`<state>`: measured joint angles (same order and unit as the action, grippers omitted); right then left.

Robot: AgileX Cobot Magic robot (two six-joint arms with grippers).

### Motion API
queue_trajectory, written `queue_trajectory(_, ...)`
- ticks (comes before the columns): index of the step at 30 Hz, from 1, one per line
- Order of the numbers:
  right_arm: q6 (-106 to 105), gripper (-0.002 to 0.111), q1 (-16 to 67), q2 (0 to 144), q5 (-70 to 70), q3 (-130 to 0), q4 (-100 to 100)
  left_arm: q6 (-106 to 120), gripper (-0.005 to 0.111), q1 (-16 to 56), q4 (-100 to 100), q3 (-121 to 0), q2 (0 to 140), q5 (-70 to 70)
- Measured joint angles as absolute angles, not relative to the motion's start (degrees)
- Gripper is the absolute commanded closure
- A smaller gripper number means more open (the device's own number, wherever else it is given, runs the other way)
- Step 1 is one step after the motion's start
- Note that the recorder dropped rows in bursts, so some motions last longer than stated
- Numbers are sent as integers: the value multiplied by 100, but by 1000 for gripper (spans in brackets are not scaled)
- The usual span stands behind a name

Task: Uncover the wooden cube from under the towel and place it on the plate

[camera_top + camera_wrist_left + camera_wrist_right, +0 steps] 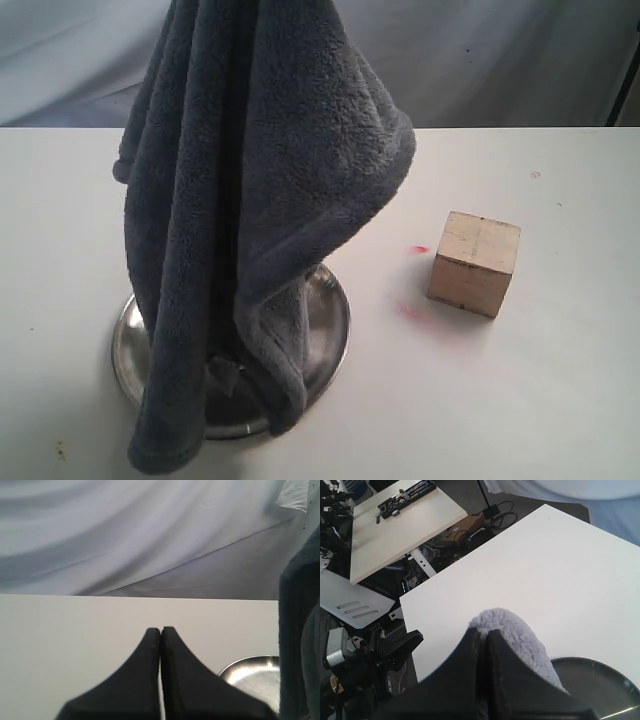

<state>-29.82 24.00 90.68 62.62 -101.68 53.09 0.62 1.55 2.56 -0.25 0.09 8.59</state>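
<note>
While wooden cube [474,263] sits uncovered on table [560,400], well right of plate [335,330] with free room all round, towel [270,150] hangs over plate's near rim, pinched by right gripper [483,632]; left gripper [160,629] clenched, empty.

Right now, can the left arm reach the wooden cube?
Probably not directly. The wooden cube stands uncovered on the table, but the towel, held up by the right gripper, hangs over the plate between it and the shut left gripper.

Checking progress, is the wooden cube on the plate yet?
No, the wooden cube sits on the table, right of the plate.
</note>
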Motion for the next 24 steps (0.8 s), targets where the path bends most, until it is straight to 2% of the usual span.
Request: queue_trajectory(24,-2982,108,2400,9164,6160,-10168,4999,62,105,155,256,-25,9,859)
